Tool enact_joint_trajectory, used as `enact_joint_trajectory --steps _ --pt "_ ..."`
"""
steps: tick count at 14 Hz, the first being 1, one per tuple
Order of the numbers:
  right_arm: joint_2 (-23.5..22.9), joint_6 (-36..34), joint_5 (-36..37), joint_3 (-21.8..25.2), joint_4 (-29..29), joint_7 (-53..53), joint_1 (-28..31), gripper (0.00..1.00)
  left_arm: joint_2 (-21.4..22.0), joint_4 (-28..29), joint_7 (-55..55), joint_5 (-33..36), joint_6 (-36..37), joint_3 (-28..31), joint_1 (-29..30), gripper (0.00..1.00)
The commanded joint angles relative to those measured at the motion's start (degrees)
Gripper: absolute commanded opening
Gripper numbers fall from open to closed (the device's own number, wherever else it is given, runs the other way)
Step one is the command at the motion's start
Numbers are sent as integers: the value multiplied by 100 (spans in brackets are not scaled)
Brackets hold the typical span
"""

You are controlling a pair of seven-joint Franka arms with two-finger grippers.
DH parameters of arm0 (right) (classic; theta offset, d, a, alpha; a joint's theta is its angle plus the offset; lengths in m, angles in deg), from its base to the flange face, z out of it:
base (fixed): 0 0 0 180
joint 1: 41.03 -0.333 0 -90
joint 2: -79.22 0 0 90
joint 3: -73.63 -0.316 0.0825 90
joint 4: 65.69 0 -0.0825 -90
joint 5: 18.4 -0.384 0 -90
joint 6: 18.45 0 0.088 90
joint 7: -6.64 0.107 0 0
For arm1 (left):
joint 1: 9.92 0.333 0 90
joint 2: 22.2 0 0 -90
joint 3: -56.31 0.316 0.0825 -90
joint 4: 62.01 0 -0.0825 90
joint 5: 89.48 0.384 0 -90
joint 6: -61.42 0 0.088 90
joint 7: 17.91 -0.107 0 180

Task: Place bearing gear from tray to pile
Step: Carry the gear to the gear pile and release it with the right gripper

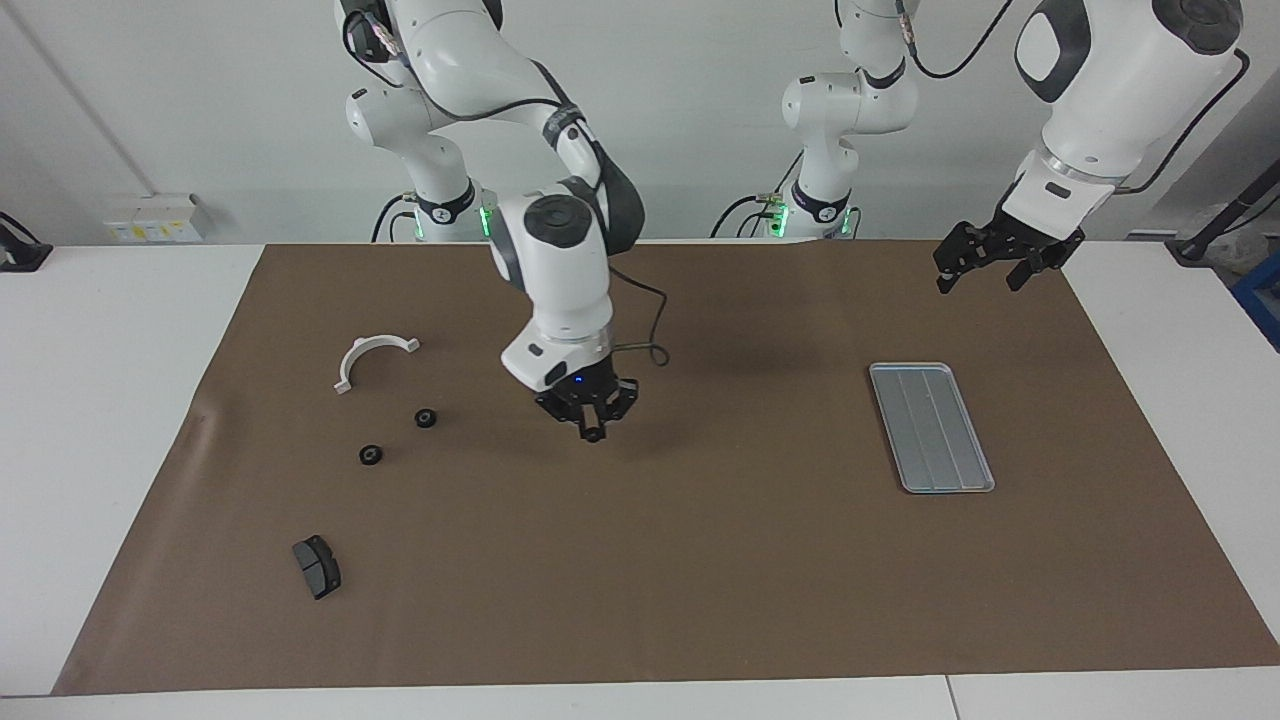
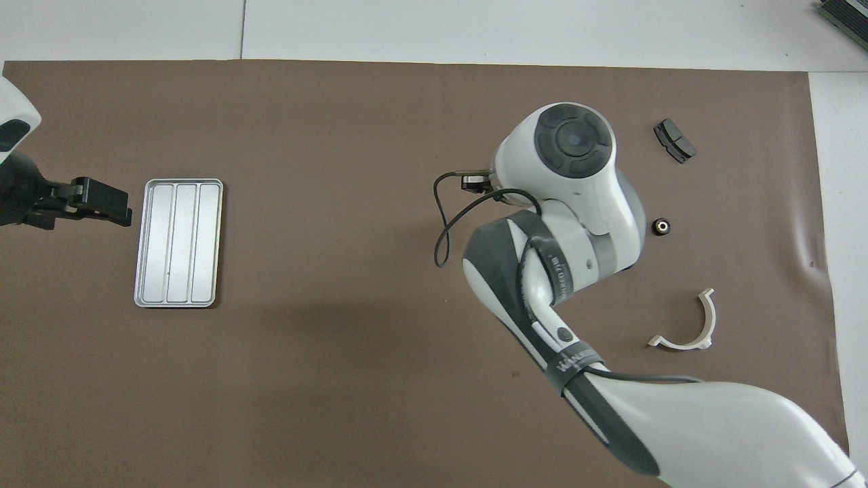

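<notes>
Right tool [image 1: 592,432] partly open, raised over mat centre.

From overhead I cannot see the right gripper [image 1: 592,433] at all, since its own wrist and forearm cover it along with one of the two small black bearing gears [image 1: 371,455] and the brake pad that lies near the middle of the surface. In the facing view, I can't tell whether anything small sits between its partly open fingers [image 1: 593,430]. The left gripper [image 2: 102,200] shows at the left edge of the overhead frame, its arm cut off there, and both arms' upper links run out of the top of the facing frame.
</notes>
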Motion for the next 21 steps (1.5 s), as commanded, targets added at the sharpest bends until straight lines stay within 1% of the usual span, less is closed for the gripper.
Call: enact_joint_trajectory --steps 1,3,5,7,8,11,14,15,16,17,18,20,21 --pt "167 81 13 -91 469 -585 579 0 170 229 -69 79 -147 -5 -50 100" --pt "246 361 -4 -99 786 -1078 1019 0 170 237 -69 88 -190 3 -59 100" --pt "202 634 -5 -91 893 -1185 1266 0 170 273 -60 88 -278 3 -41 100" --pt "124 732 -13 -99 945 -1579 1581 0 187 325 -60 88 -305 3 -24 100" --pt "45 941 -13 -99 1024 -1755 1705 0 187 325 -60 88 -305 3 -15 100" --pt "-227 1425 -13 -99 1174 -1801 1768 0 187 325 -69 88 -305 3 3 100" --pt "-316 1470 -13 -99 1227 -1880 1864 0 187 317 -34 88 -305 3 12 100" --pt "-334 1479 -13 -99 1236 -1880 1873 14 187 317 -43 79 -296 -5 3 100" --pt "-360 1549 -13 -99 1253 -1880 1873 39 187 317 -34 88 -296 -6 3 100" --pt "-360 1593 -13 -99 1297 -1880 1882 79 187 317 -34 79 -296 -6 12 100" --pt "-360 1602 -13 -91 1280 -1871 1882 100 187 317 -34 79 -296 3 12 100" --pt "-247 1524 -5 -91 1219 -1871 1856 100 187 317 -34 79 -296 3 12 100" --pt "-107 1445 13 -82 1192 -1863 1847 100 187 317 -34 88 -288 3 12 100"
